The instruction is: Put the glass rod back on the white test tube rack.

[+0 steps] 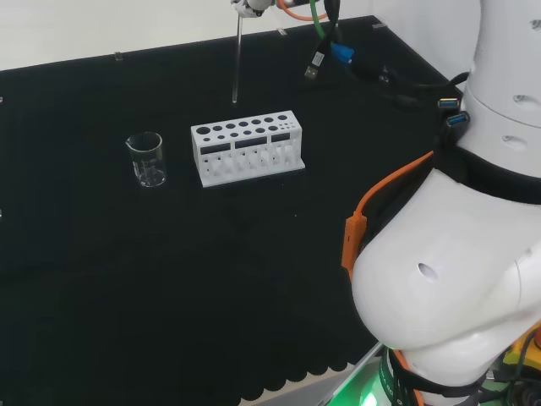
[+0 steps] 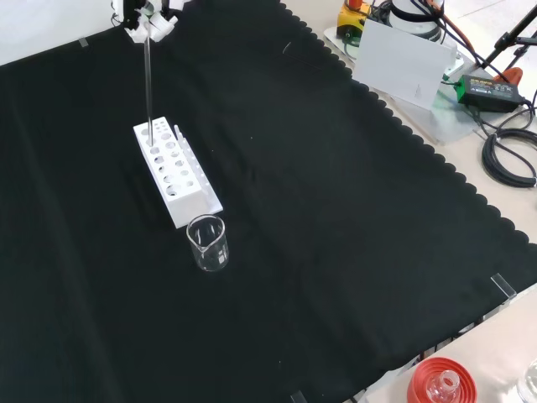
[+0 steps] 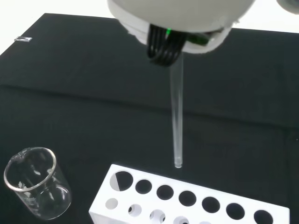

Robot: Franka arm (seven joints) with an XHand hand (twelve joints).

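Observation:
A clear glass rod (image 1: 237,59) hangs upright from the hand (image 1: 251,6) at the head view's top edge. In the front view the hand (image 2: 147,18) is at the top left, its fingers pinching the rod (image 2: 148,80) by its upper end. The white test tube rack (image 1: 246,146) with its rows of round holes stands on the black cloth below. Seen from the wrist, the rod (image 3: 177,116) ends just above the rack (image 3: 187,200), behind its back row of holes. The rod's tip is clear of the rack.
A small clear glass beaker (image 1: 146,159) stands upright beside one end of the rack, also seen at the rack's near end in the front view as the beaker (image 2: 207,243). A red ribbed stand (image 2: 440,382) sits at the front view's bottom right, off the cloth.

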